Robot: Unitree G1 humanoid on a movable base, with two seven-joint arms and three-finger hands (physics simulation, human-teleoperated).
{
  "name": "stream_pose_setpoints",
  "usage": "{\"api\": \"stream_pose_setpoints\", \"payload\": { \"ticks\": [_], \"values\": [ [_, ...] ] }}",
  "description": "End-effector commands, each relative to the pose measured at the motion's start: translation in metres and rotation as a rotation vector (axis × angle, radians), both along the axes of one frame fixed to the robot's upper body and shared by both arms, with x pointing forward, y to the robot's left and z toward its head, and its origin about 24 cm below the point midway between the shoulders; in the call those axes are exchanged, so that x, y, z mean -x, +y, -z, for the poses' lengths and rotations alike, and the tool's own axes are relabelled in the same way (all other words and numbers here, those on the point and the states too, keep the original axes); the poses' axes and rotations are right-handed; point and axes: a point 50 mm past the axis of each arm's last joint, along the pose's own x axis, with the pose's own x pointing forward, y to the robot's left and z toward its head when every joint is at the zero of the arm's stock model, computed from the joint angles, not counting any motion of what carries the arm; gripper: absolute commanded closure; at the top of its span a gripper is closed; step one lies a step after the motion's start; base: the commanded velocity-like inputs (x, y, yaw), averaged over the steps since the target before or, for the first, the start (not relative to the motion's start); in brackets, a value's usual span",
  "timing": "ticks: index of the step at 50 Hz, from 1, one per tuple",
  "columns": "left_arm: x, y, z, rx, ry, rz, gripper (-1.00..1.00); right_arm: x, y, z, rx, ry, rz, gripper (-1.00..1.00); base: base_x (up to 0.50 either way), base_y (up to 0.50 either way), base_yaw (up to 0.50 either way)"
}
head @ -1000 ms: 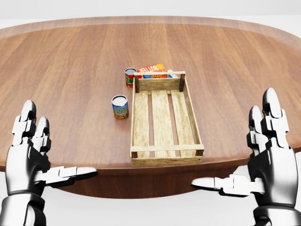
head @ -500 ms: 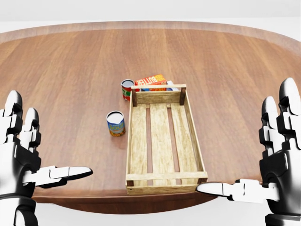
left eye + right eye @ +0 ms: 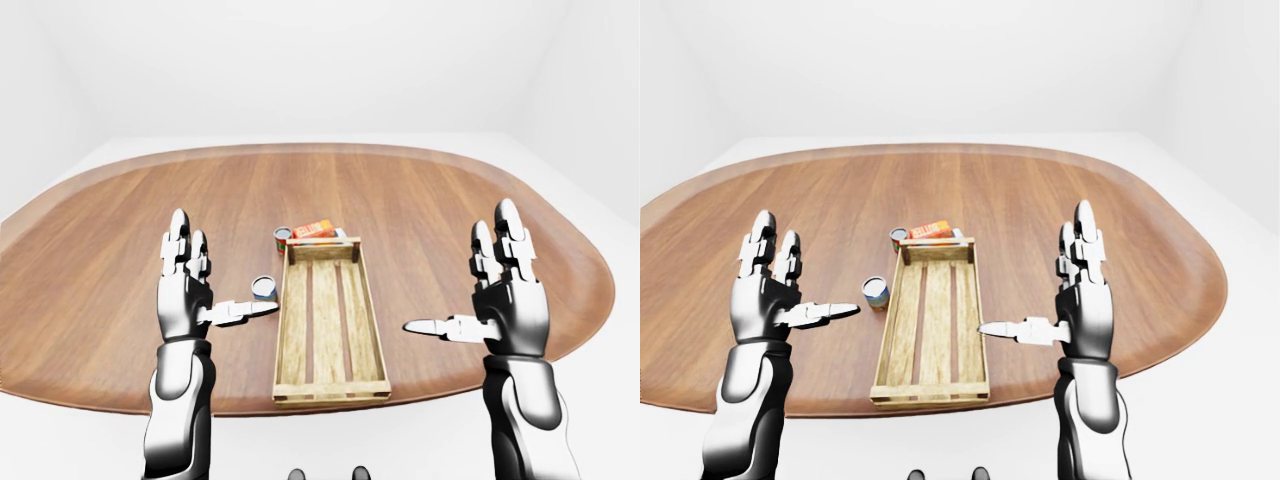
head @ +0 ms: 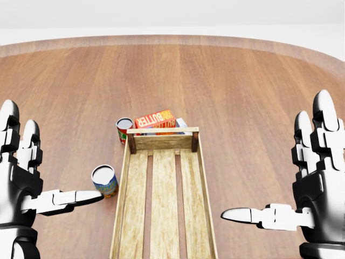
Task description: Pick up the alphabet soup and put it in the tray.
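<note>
Fingers (image 4: 17, 141) of left hand (image 4: 21, 183) and right hand (image 4: 318, 183) spread, released, holding nothing | alphabet soup (image 4: 104, 181) upright on surface (image 4: 242, 97), just beside tray (image 4: 121, 216) left wall, outside it

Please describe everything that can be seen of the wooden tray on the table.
The wooden tray is a long, shallow crate of pale, rough-looking wood. Its floor is three lengthwise slats with narrow gaps, and dark posts stand at the corners. It lies flat and empty on the brown table, its long side running up the head view. A red and orange box lies just beyond its far wall; whether they touch I cannot tell. Neither the left hand nor the right hand touches it.
</note>
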Motion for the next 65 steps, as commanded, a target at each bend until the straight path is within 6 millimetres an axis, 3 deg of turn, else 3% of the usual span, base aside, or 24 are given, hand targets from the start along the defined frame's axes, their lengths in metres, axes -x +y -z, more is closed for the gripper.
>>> {"api": "stream_pose_setpoints", "payload": {
  "ticks": [1, 45, 57, 65],
  "values": [
    [0.001, -0.001, -0.001, -0.006, -0.002, 0.000, -1.00, -0.004, 0.004, 0.003, 0.005, 0.013, -0.014, -1.00, 0.40, -0.11, 0.00],
    [0.008, -0.004, -0.007, -0.050, -0.027, 0.030, -1.00, -0.001, 0.006, 0.004, -0.004, 0.019, -0.039, -1.00, 0.38, -0.04, 0.00],
    [-0.002, 0.004, -0.036, -0.571, -0.045, 0.186, -1.00, -0.001, 0.005, 0.000, -0.013, 0.000, -0.038, -1.00, 0.00, 0.00, 0.00],
    [-0.025, 0.024, -0.022, -0.894, 0.178, 0.158, -1.00, 0.002, 0.009, -0.007, -0.005, -0.035, -0.049, -1.00, 0.00, 0.00, 0.00]
  ]
}}
